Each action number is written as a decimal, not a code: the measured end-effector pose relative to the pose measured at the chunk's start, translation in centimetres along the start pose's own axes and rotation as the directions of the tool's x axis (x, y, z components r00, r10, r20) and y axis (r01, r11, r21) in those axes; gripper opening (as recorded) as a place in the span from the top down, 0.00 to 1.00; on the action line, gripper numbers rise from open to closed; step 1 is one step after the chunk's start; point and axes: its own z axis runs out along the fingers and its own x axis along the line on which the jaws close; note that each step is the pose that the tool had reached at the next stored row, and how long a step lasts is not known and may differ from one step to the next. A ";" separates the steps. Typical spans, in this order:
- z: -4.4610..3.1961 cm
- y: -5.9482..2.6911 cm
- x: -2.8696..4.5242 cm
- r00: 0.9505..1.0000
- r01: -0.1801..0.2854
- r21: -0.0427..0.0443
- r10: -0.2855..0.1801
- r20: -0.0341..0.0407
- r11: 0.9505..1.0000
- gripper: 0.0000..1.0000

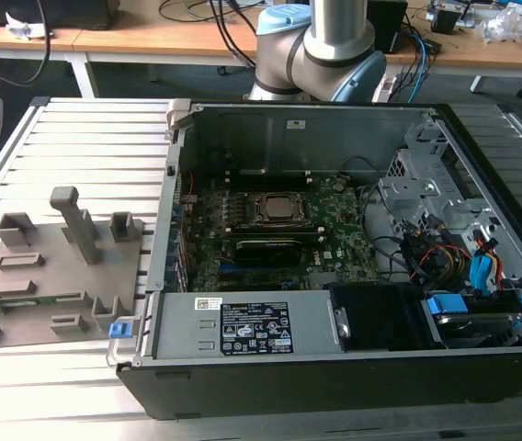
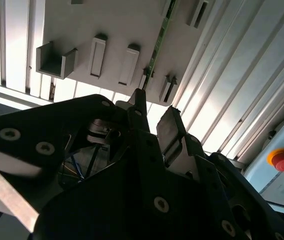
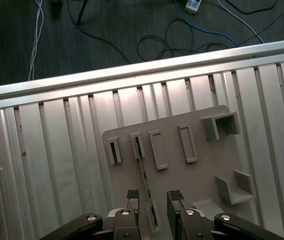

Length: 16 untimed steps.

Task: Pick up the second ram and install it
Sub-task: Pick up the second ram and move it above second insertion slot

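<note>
The gripper (image 3: 154, 196) hangs above the grey fixture plate (image 3: 182, 180), apart from it, with its two dark fingertips (image 3: 133, 194) spread and nothing held between them. The second ram (image 3: 146, 185) sits on the plate, standing on its long edge in a narrow slot – a thin green stick that, in the first wrist view, runs from the row of small rectangular holders toward the gap between the fingers. In the second wrist view the gripper (image 2: 154, 107) is seen from behind its black body. There the second ram (image 2: 157, 42) shows as a fine green line across the pale fixture plate (image 2: 117, 25), ending just beyond the fingertips. A red stop button (image 2: 282, 160) sits on a pale blue surface past the slatted aluminium table (image 2: 217, 80).

In the exterior view the fixture plate (image 1: 59, 276) lies at the lower left of the frame on the slatted aluminium table (image 1: 86, 129), with upright posts and U-shaped brackets rising from it. To the exterior view's right of it stands the open computer case (image 1: 334, 377), filling the middle and right of the frame. Inside it lie the green motherboard (image 1: 334, 230) and a processor socket (image 1: 275, 207) – and bundled cables near the drive bays at the right. The arm's base (image 1: 325, 46) rises at the top centre, behind the case
</note>
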 end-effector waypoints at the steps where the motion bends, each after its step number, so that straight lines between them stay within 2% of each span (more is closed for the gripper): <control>1: 0.16 -0.01 0.00 1.000 0.000 0.000 0.000 0.000 1.000 0.64; 16: 1.65 -0.07 0.04 1.000 0.000 0.000 0.000 0.000 1.000 0.64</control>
